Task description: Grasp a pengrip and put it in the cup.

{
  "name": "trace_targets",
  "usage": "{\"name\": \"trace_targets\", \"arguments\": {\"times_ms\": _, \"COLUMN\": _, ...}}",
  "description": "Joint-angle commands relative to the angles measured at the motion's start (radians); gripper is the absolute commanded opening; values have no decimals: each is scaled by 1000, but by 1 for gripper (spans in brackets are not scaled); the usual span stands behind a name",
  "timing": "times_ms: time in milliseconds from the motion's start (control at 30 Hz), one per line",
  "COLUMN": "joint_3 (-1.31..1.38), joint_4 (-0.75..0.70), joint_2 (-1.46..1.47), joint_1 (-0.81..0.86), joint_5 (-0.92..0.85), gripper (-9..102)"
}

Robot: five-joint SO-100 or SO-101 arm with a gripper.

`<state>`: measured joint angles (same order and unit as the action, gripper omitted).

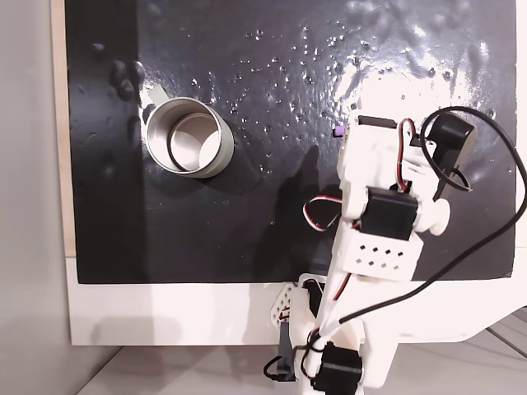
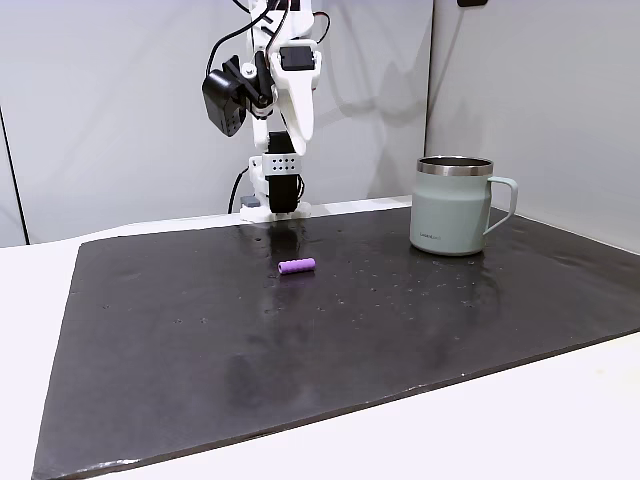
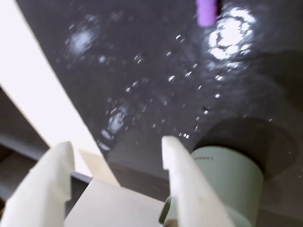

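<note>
Pale walls and a white worktop (image 2: pixel 30 300) covered by a dark, wet-looking mat (image 2: pixel 400 330) are shown in both fixed views. The pengrip (image 2: pixel 297 266) is seen lying flat on the mat, near the mat's edge on the arm's side, well apart from the cup (image 2: pixel 452 204), which stands upright nearer the mat's right-hand far corner in that fixed view. In the wrist view the gripper (image 3: pixel 116 151) is seen held above the mat with its fingers (image 3: pixel 177 163) apart and nothing between them.

The approach step is judged to be in hand; no grasp has been made. Next, the open fingers would have to be brought over the pengrip, lowered around it and closed.

In the top-down fixed view the pengrip (image 1: pixel 338 132) is mostly hidden by the arm. In the wrist view the pengrip (image 3: pixel 206 12) is cut off at the top and the cup (image 3: pixel 227 184) is partly hidden and blurred.
</note>
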<state>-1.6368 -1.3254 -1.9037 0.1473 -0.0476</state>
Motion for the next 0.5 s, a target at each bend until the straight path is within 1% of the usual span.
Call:
{"name": "trace_targets", "arguments": {"times_ms": 0, "joint_3": 117, "joint_4": -21, "joint_2": 97, "joint_1": 43, "joint_5": -32, "gripper": 21}}
{"name": "trace_targets", "arguments": {"times_ms": 233, "joint_3": 193, "joint_4": -23, "joint_2": 285, "joint_1": 66, "joint_5": -58, "gripper": 23}}
{"name": "trace_targets", "arguments": {"times_ms": 467, "joint_3": 198, "joint_4": 20, "joint_2": 425, "joint_1": 83, "joint_5": -69, "gripper": 23}}
